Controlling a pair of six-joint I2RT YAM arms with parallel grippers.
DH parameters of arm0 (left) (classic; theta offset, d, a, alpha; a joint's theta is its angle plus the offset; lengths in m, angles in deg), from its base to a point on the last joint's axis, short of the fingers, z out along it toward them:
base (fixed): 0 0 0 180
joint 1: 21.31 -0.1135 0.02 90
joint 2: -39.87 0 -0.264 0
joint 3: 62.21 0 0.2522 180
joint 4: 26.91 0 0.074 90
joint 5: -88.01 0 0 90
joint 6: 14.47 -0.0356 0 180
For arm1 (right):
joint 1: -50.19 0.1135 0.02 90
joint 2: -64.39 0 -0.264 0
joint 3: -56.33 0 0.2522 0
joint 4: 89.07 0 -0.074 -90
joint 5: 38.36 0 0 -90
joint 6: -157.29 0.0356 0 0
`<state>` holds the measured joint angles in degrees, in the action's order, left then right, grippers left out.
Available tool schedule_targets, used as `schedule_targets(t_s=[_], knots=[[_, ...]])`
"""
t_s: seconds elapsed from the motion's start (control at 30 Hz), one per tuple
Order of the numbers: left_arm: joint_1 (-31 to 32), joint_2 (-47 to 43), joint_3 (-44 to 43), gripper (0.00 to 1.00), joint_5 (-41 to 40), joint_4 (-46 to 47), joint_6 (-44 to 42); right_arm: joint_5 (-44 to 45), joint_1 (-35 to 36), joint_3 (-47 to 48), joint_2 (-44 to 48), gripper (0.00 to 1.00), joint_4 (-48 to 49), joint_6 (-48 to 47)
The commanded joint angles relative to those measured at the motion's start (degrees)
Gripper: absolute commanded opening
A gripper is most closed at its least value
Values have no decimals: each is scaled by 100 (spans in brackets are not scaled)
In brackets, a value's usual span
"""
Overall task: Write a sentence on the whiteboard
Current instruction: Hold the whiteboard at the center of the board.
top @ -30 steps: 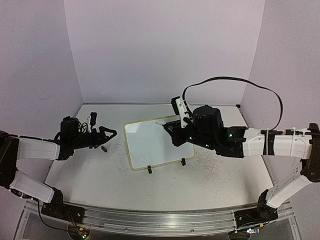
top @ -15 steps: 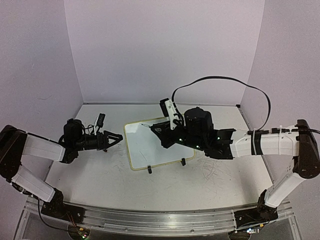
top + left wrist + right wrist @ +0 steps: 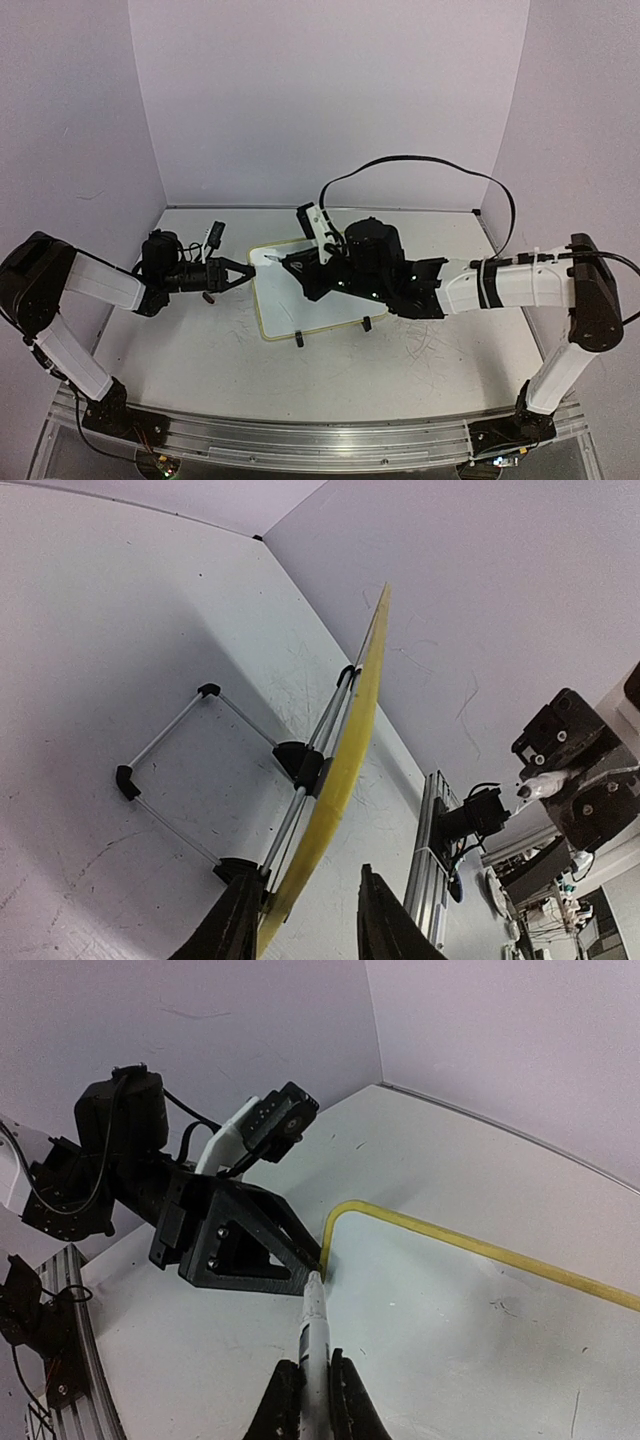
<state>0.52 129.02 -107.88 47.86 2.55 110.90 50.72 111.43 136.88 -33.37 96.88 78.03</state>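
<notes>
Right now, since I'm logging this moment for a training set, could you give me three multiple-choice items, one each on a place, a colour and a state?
1. Where is the marker tip?
A. At the whiteboard corner nearest the left gripper
B. By the board's clip feet
C. Against the back wall

2. What colour is the board's rim?
A. Red
B. Yellow
C. Blue

3. What state is the left gripper in?
A. Shut on the marker
B. Open, straddling the board's edge
C. Shut, far from the board

Answers: A, the right wrist view shows the tip at the rounded corner; B, both wrist views show yellow; B, its fingers stand apart, one each side of the rim.
</notes>
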Motion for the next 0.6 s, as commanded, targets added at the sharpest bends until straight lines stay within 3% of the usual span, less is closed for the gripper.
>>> schedule_targets(t_s=[0.0,0.13,0.57], knots=[[37,143,-220,30,130,273,-141,-29,38,338,-170,0,121,-25],[34,160,-220,20,143,274,-217,17,79,488,-314,0,-35,-92],[39,233,-305,9,159,274,-272,727,424,410,-391,0,-407,-165]])
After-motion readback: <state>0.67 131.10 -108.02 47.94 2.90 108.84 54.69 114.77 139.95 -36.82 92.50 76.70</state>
